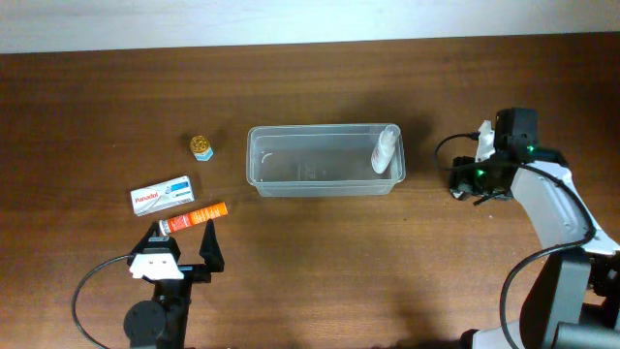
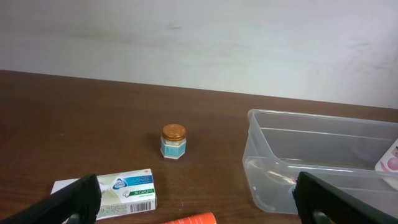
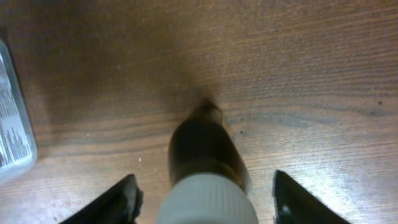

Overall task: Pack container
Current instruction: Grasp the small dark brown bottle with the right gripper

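Note:
The clear plastic container [image 1: 291, 179] lies mid-table, with a white bottle [image 1: 386, 150] leaning in its right end. My right gripper [image 1: 465, 182] is just right of the container. In the right wrist view it [image 3: 208, 202] is open astride a brown bottle with a white cap [image 3: 205, 155], with a gap on each side. My left gripper [image 1: 184, 244] is open and empty at the front left, just in front of an orange tube [image 1: 194, 217]. The left wrist view shows the container [image 2: 323, 180] between and beyond my fingers [image 2: 199, 204].
A white and blue Panadol box [image 1: 162, 195] and a small gold-lidded jar [image 1: 201, 146] sit left of the container; both show in the left wrist view, box [image 2: 121, 191] and jar [image 2: 173, 141]. The container's corner [image 3: 12, 130] shows at the left of the right wrist view.

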Controlling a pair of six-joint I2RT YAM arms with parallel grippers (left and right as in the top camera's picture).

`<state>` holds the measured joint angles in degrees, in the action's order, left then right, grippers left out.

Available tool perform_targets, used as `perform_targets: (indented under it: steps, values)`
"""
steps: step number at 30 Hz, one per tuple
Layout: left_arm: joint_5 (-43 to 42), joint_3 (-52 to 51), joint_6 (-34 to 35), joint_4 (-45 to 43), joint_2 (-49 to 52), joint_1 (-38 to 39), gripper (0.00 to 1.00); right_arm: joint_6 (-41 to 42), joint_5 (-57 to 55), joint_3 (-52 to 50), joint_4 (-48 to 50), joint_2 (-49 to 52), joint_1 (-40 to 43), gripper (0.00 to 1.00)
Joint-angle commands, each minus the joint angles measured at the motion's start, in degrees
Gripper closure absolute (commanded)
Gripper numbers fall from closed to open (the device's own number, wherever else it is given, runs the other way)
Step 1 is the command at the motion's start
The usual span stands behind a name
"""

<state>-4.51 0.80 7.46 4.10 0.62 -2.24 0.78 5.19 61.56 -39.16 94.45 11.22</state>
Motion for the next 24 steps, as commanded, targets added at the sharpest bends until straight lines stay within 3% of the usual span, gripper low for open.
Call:
perform_targets:
  steps: [1,6,12,17,24]
  values:
    - [-0.22,-0.28,-0.92,0.11,-0.28,-0.28,0.01,-0.48,0.61,-1.2,1.62,0.79,0.07,0.44]
    - [-0.22,-0.28,-0.92,0.11,-0.28,-0.28,0.01,-1.92,0.63,-1.4,3.91,2.23,0.07,0.51]
    - [-0.22,-0.28,-0.92,0.09,-0.28,-0.28,0.01,-2.49,0.59,-1.4,5.07,2.47,0.07,0.73]
    - [-0.22,-0.28,-0.92,0.11,-0.28,-0.28,0.01,-2.47,0.63,-1.11,5.14,2.45,0.07,0.84]
    - [-0.22,-0.28,-0.92,0.11,-0.28,-0.28,0.01,-2.45,4.28,4.57,0.33,-0.09,0.04,0.84]
